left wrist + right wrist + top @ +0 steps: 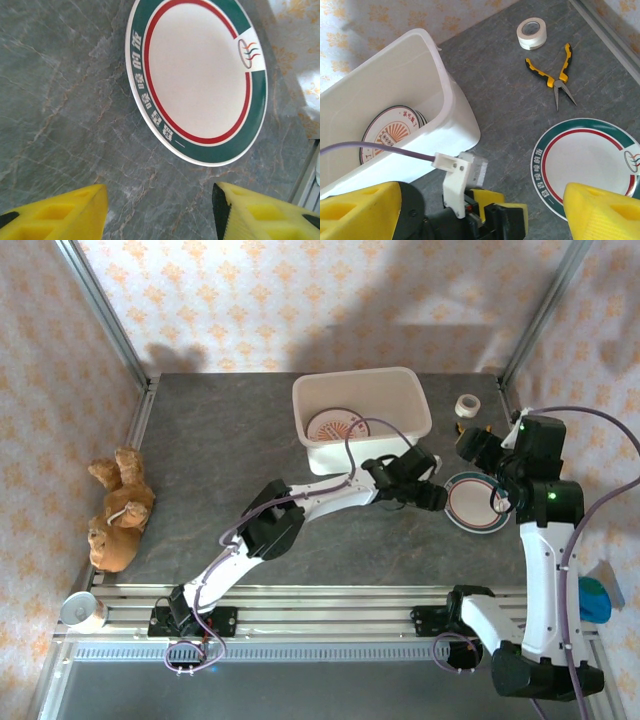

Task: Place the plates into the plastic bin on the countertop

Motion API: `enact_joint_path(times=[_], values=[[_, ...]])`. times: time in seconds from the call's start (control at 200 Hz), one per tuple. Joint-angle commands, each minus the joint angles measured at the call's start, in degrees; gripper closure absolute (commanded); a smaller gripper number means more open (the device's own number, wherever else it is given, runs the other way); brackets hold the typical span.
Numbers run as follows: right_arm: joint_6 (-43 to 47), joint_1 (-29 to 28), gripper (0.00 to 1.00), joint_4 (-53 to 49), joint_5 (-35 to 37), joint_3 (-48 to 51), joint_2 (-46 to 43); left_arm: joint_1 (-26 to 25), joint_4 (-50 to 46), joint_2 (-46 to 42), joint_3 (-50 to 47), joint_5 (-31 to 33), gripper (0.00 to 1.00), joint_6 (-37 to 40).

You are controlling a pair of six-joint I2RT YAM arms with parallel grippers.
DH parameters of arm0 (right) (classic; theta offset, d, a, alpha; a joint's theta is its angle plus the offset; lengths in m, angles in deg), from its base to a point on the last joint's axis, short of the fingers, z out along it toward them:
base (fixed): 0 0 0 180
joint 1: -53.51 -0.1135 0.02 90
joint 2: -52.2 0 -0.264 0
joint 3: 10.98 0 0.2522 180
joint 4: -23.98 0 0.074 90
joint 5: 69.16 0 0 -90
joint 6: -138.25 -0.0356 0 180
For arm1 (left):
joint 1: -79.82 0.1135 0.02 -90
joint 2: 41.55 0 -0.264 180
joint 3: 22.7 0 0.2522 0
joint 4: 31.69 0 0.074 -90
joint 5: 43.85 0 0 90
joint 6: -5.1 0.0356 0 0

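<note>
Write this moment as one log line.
left gripper open; right gripper open; teal-rimmed round white plate on grey countertop, outside white plastic bin

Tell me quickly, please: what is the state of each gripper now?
Left gripper: open, holding nothing.
Right gripper: open, holding nothing.

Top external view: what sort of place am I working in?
Probably a staged robot test cell, not a kitchen: aluminium framing edges the countertop, wallpapered panels stand as walls, and a stuffed toy lies there.
</note>
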State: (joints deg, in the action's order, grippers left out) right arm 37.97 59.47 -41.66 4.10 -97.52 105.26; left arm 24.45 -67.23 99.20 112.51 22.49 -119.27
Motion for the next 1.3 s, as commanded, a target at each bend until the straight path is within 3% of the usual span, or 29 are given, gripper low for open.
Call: enact_joint_path(times=[0.0, 0.721, 1.291], values=[[-1.13, 0.28, 0.16, -0.40, -0.15, 1.04, -2.02, -0.45, 4.11, 2.33, 3.42, -0.64, 0.42, -2.39], [0.15, 0.24, 0.16, -0.07, -0.85, 3.82, -3.40, -0.54, 11.84, 12.93, 10.75, -1.55, 0.41, -16.42], [0.62, 0.28, 0.16, 1.96, -0.93, 5.79, -2.83, 0.13, 14.82, 17.19, 11.51, -3.67, 0.46, -21.70]])
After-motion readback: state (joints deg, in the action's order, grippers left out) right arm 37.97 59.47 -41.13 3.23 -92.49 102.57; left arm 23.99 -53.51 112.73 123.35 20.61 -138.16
